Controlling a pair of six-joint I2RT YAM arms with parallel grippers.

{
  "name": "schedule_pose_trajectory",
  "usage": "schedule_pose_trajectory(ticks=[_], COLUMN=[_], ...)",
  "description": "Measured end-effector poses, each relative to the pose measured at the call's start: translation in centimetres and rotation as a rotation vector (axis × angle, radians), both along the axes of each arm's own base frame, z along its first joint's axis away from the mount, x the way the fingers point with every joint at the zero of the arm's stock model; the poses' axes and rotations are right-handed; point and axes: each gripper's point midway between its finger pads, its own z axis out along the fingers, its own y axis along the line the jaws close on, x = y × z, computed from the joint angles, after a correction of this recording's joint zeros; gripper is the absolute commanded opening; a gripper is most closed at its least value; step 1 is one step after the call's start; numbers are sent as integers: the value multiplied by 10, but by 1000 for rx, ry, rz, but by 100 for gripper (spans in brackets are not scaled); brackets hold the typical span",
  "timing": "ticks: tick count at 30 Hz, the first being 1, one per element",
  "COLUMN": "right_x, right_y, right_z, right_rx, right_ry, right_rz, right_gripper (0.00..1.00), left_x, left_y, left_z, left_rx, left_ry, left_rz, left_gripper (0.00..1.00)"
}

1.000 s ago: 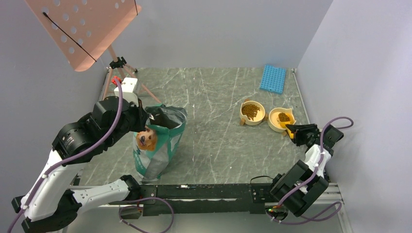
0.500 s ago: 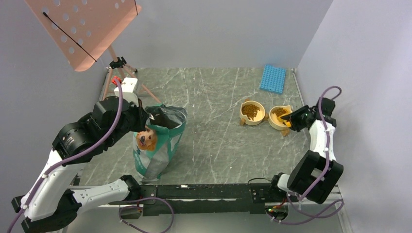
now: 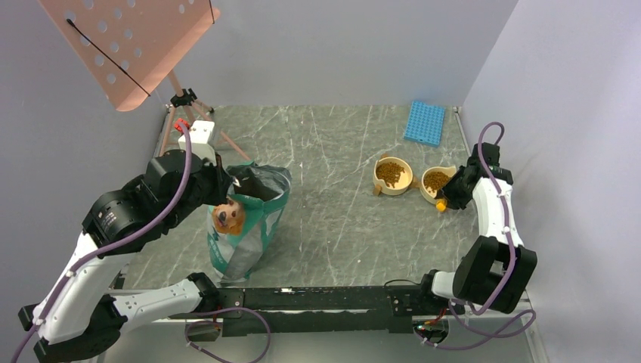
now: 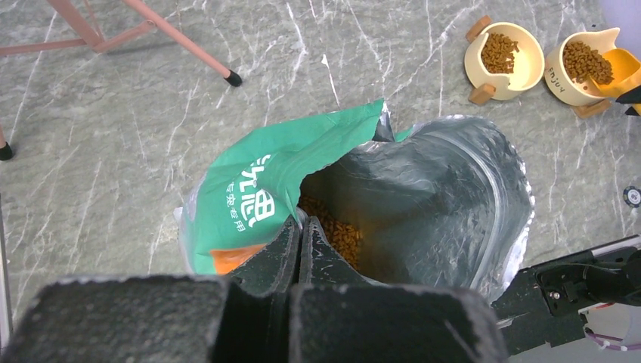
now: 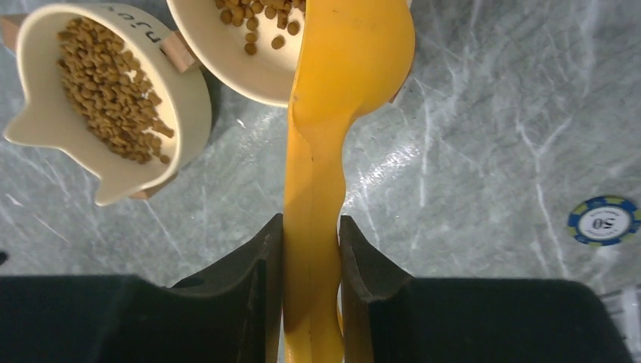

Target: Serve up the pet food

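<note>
Pet food (image 3: 391,173) fills the left cream bowl, and more pet food (image 3: 437,181) lies in the right bowl (image 5: 227,57). Still more shows inside the open green-silver bag (image 4: 257,181), as brown kibble (image 4: 340,234). My left gripper (image 4: 298,227) is shut on the bag's near rim, at the left of its mouth (image 3: 227,178). My right gripper (image 5: 311,227) is shut on the handle of the orange scoop (image 5: 351,53), whose head is tipped over the right bowl's edge, back side toward the camera. In the top view the right gripper (image 3: 447,198) sits just right of that bowl.
A blue rack (image 3: 424,122) lies at the back right. A pink perforated stand (image 3: 128,45) on tripod legs stands at the back left, behind the bag. A blue poker chip (image 5: 603,220) lies on the table right of the bowls. The right wall is close to the right arm.
The right gripper has turned, tipping the scoop over the right bowl's rim. The left arm and bag have not moved.
</note>
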Motion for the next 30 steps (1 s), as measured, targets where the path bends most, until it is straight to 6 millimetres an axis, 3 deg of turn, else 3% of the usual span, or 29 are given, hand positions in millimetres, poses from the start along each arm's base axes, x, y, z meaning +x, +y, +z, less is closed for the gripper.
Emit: schedule_pose_trajectory(ticks=[9, 20, 30], right_x=[-8, -11, -22], right_y=[-1, -1, 5], right_z=[5, 69, 68], right_rx=[-115, -269, -245], right_ry=[43, -36, -11], right_rz=[101, 118, 133], right_gripper=[0, 0, 0], left_x=[3, 5, 4], left_y=[-10, -25, -35], left_z=[-2, -6, -8], left_rx=[-12, -50, -82], left_ry=[20, 62, 92], left_rz=[-12, -30, -47], left_gripper=[0, 0, 0])
